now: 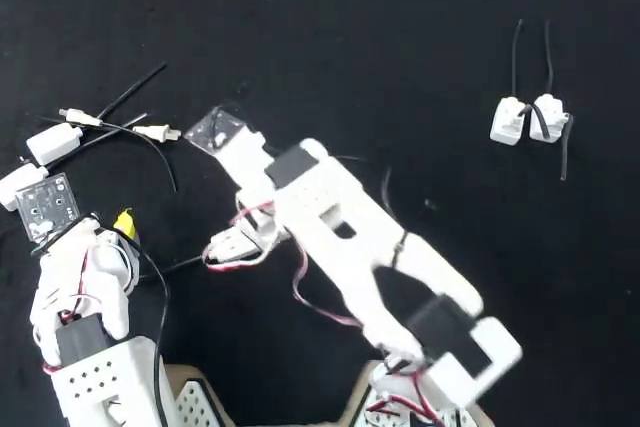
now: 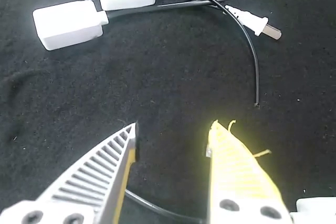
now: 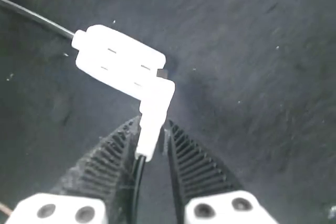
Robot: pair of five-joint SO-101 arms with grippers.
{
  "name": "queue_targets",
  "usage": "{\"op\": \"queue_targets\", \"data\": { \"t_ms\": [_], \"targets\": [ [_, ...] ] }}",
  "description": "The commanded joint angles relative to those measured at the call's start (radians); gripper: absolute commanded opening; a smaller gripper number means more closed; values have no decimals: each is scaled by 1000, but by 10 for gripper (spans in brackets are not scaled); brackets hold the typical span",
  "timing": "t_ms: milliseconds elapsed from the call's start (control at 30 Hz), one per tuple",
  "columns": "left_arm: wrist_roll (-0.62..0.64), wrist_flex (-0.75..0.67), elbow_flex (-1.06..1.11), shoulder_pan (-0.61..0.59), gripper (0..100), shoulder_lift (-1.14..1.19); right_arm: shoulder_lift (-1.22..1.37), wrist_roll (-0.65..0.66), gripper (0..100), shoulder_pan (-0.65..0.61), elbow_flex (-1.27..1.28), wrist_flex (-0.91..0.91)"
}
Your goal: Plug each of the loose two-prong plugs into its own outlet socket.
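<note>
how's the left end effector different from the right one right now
The left end effector is open with nothing between its fingers; the right end effector is shut on a white plug. The left has one yellow finger; the right's are both dark. The left hangs over bare black cloth; the right's plug tip meets a white socket. Both have ribbed fingers.

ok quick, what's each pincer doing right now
Left pincer: open, holding nothing.
Right pincer: closed on a white plug that sits against an outlet socket.
</note>
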Motion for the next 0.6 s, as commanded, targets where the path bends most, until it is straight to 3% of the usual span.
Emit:
{"op": "queue_targets", "data": {
  "t_ms": [0,267,433,567],
  "targets": [
    [-2,8,-19,-5,225,-9,87,-12,11,15,-209,146],
    [-35,71,-50,-18,226,-9,223,-84,11,-11,-440,365],
    [-152,84,-88,-120,224,-9,265,-146,11,-57,-458,333],
    [-155,84,-42,-91,224,-9,292,-196,11,-87,-463,310]
  ]
}}
